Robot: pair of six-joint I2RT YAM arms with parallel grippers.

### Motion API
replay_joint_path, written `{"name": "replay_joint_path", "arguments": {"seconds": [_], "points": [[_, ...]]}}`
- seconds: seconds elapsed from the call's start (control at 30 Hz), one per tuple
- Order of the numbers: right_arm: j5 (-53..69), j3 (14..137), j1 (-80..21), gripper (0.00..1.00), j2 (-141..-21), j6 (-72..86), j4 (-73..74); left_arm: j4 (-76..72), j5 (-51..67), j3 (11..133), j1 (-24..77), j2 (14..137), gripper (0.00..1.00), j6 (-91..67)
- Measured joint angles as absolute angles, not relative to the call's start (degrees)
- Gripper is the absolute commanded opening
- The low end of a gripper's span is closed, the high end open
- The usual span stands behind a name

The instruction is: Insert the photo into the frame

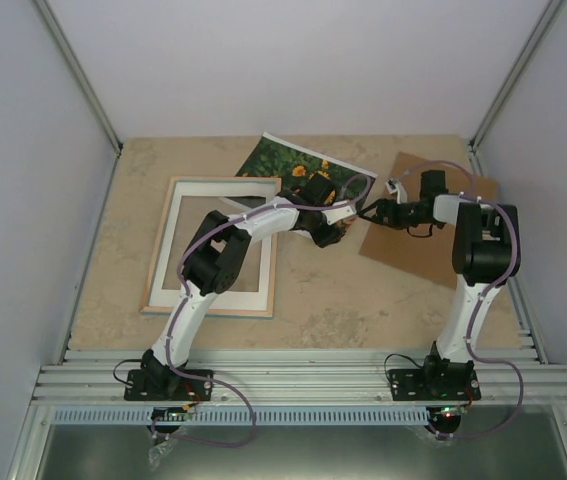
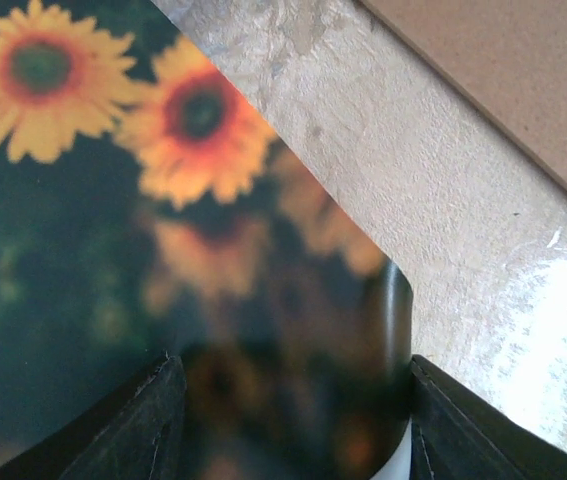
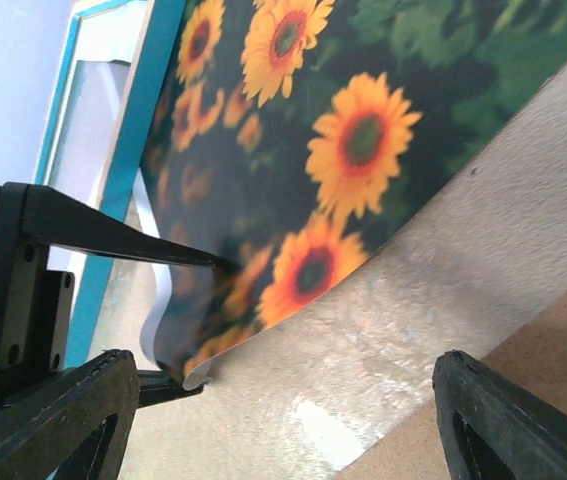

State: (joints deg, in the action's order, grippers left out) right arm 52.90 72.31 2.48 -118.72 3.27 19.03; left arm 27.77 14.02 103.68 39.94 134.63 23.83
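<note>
The photo [image 1: 283, 160] of orange flowers lies at the back of the table, its near corner lifted and curled. My left gripper [image 1: 340, 228] is open around that corner. In the right wrist view one left finger [image 3: 113, 235] rests on top of the photo [image 3: 343, 120] and the other sits under the curled edge. In the left wrist view the photo [image 2: 113, 200] bows between the jaws of the left gripper [image 2: 293, 420]. The frame [image 1: 158, 270] lies flat at the left, its blue edge [image 3: 133, 130] just beyond the photo. My right gripper [image 1: 373, 214] hovers open beside the corner, nothing between its fingers [image 3: 283, 420].
A brown backing board [image 1: 413, 230] lies at the right, under the right arm, and shows in both wrist views [image 2: 503, 80] [image 3: 563, 370]. A white mat [image 1: 213, 297] sits inside the frame. Grey walls stand on three sides of the table.
</note>
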Motion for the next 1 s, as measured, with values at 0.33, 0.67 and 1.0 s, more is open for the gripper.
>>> {"name": "replay_joint_path", "arguments": {"seconds": [0.33,0.67,1.0], "points": [[60.2,70.1,-1.6,0.71,-121.4,14.0,13.4,27.7,15.6,103.7,39.6,134.6,0.59,23.1],[63.6,69.0,-3.3,0.55,-123.2,26.9,8.6,27.7,16.8,103.7,39.3,134.6,0.58,22.2],[65.0,70.6,-4.7,0.06,-126.0,33.7,5.5,27.2,17.9,103.0,39.2,134.3,0.72,21.5]]}}
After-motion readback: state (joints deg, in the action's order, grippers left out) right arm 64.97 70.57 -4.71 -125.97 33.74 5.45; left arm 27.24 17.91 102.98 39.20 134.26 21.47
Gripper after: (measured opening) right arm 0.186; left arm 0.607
